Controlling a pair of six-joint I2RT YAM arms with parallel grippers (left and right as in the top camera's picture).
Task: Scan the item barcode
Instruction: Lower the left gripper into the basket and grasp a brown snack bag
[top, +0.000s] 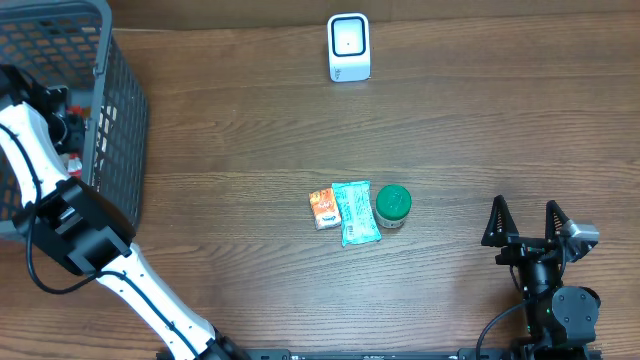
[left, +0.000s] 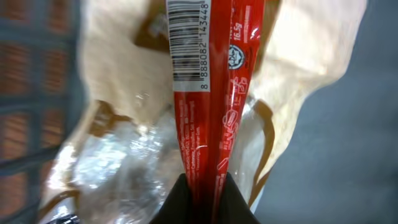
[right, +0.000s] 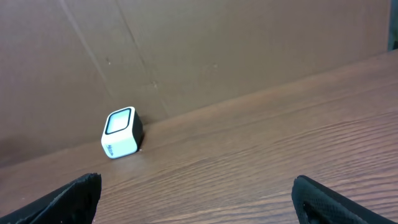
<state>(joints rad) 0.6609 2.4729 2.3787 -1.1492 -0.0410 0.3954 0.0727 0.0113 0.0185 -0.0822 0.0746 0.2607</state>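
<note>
- Jaws of the left claw (left: 205, 186) meet in a dark wedge at the bottom of the left wrist view, pinched tight on the near end of a red packet (left: 211, 118). Only this view shows the grip.
- The red packet runs straight up from the jaws. Its barcode (left: 188, 40), black bars on a white panel, sits at the far end and faces the wrist camera.
- Under the packet lies a crumpled cream and clear wrapper (left: 118, 149). Blurred mesh of the basket (left: 28, 93) fills the left edge.
- Overhead, the left arm reaches over the rim into the basket at the top left corner of the table (top: 230, 130). The claw is half lost behind the mesh there. Only specks of red show, and the barcode cannot be made out.
- The overhead view alone shows the middle of the table: an orange packet (top: 323, 209), a teal packet (top: 356, 212) and a green-lidded jar (top: 392, 204), close together in a row.
- The scanner (top: 349, 47) stands upright at the far edge, well apart from the basket. The right wrist view also catches it, against the brown back wall.
- The right claw (top: 525, 210) sits at the near right corner, jaws spread wide and holding nothing. In its own view the fingers (right: 62, 199) show only at the two lower corners, with bare wood between them.
</note>
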